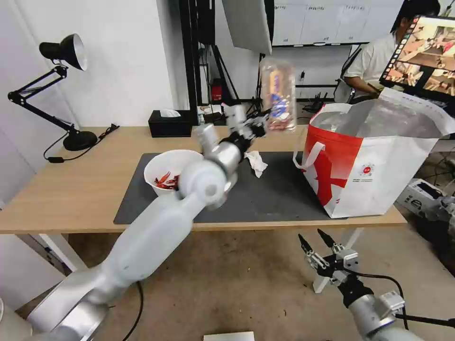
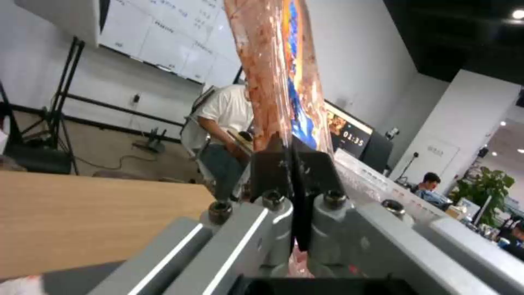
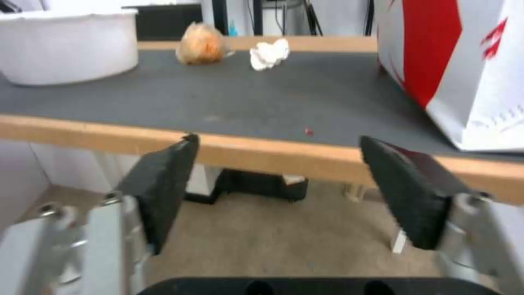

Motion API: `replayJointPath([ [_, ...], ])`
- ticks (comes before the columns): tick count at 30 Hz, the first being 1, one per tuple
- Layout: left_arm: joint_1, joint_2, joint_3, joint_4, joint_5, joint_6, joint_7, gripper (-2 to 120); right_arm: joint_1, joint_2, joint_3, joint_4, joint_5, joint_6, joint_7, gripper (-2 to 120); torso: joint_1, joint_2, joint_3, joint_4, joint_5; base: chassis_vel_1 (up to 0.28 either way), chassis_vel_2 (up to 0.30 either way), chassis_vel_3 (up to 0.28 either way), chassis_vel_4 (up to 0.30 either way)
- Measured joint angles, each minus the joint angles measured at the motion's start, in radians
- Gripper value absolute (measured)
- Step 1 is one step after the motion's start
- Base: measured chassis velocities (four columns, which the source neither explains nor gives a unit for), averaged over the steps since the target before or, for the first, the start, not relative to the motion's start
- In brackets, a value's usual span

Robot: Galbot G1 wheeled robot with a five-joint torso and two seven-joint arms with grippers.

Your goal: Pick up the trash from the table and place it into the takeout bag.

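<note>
My arms are smooth white shells with rounded silver joints. My left pincer (image 2: 292, 164) has black pads on grey blocks with hex screws — my right pincer (image 1: 316, 242) is black-tipped too, trailing black cable.

The worktop (image 1: 85, 189) is smooth light wood, and the mat (image 1: 275, 194) on it is matt dark grey. The tray (image 1: 278, 94) is clear glossy plastic; the bowl (image 1: 163, 166) is smooth white plastic. The takeout bag (image 1: 374, 175) looks woven, with shiny foil inside. The tissue (image 1: 256, 162) is crumpled paper. The right gripper's fingers (image 3: 415, 196) carry rough black pads on grey metal.
</note>
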Motion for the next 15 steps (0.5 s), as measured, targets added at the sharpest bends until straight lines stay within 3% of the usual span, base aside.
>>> replayJointPath([
  [5, -0.073, -0.078, 0.049, 0.094, 0.017, -0.011, -0.006, 0, -0.011, 0.018, -0.008, -0.006, -0.03, 0.008, -0.016, 99, 0.0, 0.0, 0.0, 0.0003, -0.0001, 0.0, 0.0, 0.0, 0.0],
  [8, -0.094, -0.112, 0.067, 0.127, 0.036, -0.012, -0.005, 0, -0.013, 0.021, -0.013, -0.006, -0.038, 0.009, -0.017, 100, 0.0, 0.0, 0.0, -0.0001, -0.0001, 0.0, 0.0, 0.0, 0.0],
  [15, -0.164, -0.193, 0.151, 0.231, 0.191, -0.019, 0.004, 0, -0.001, 0.009, -0.063, 0.006, -0.081, 0.007, -0.021, 100, 0.0, 0.0, 0.0, 0.0004, -0.0002, 0.0, 0.0, 0.0, 0.0],
])
